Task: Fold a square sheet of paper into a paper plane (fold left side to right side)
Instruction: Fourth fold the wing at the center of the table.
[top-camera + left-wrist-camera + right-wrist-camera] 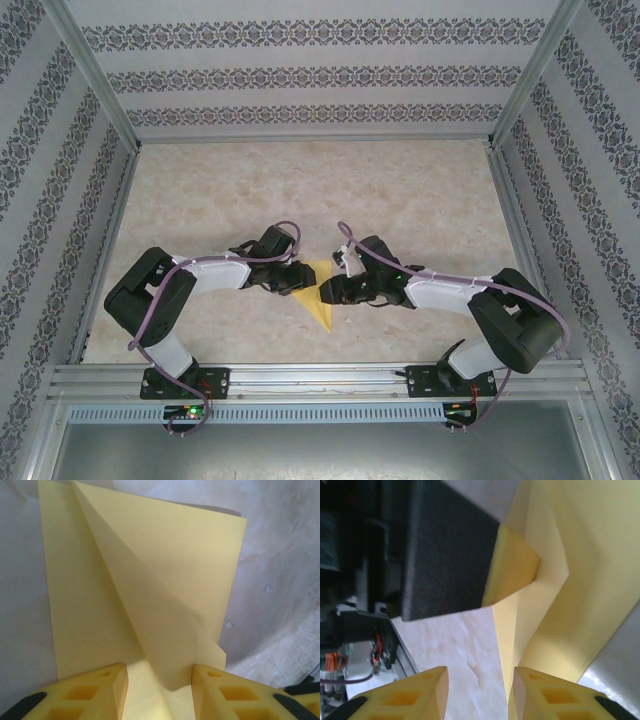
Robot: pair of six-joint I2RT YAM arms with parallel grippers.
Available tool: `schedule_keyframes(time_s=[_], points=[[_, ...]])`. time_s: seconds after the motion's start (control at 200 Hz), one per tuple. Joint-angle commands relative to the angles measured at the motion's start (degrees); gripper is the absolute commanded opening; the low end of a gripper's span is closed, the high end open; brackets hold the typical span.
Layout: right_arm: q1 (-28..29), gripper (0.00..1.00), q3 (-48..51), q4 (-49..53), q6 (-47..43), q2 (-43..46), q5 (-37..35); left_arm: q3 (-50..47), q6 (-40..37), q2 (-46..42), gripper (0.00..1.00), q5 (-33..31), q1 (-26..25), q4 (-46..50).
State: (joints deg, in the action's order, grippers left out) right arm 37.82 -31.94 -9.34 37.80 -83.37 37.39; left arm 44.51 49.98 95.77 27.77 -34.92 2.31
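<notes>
The patterned left wall and its metal frame close off the bench on that side. A narrow strip of bare marbled surface lies between them and the left arm. That arm bends in from its base at the near rail and reaches toward the middle.

The left pincer sits at the left edge of the sheet of paper. In the left wrist view, the left pincer has its jaws apart, with yellow paper showing in the gap. I cannot tell whether the tips press on it.

The sheet of paper lies on the bench in front of that pincer, with a straight left edge and a square far-right corner. A diagonal fold runs from the far edge down toward the gap, and its flap looks slightly lifted (it casts a shadow along one side). Seen from above, the sheet lies mid-bench between the two pincers and narrows to a point aimed at the near rail.

The right pincer is at the right edge of the sheet. In the right wrist view, the right pincer is open. Bare bench shows between the jaws, and the paper runs past the inner side of one of them. A finger of the left pincer rests at the paper's edge just beyond.

The right arm folds back toward its base. Open bench lies past it up to the right wall, and the whole far half of the bench is free.
</notes>
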Motion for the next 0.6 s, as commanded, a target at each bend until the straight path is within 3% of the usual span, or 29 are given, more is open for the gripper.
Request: schedule_keyframes(time_s=[0.0, 0.595], points=[[-2.2, 0.41, 1.2, 0.0, 1.1, 1.0, 2.2, 0.2, 0.2, 1.4, 0.39, -2.3, -1.1, 4.3], [-1.5, 0.34, -2.1, -7.9, 5.5, -9.6, 5.1, 0.5, 0.1, 1.4, 0.39, -2.5, -1.3, 4.3]])
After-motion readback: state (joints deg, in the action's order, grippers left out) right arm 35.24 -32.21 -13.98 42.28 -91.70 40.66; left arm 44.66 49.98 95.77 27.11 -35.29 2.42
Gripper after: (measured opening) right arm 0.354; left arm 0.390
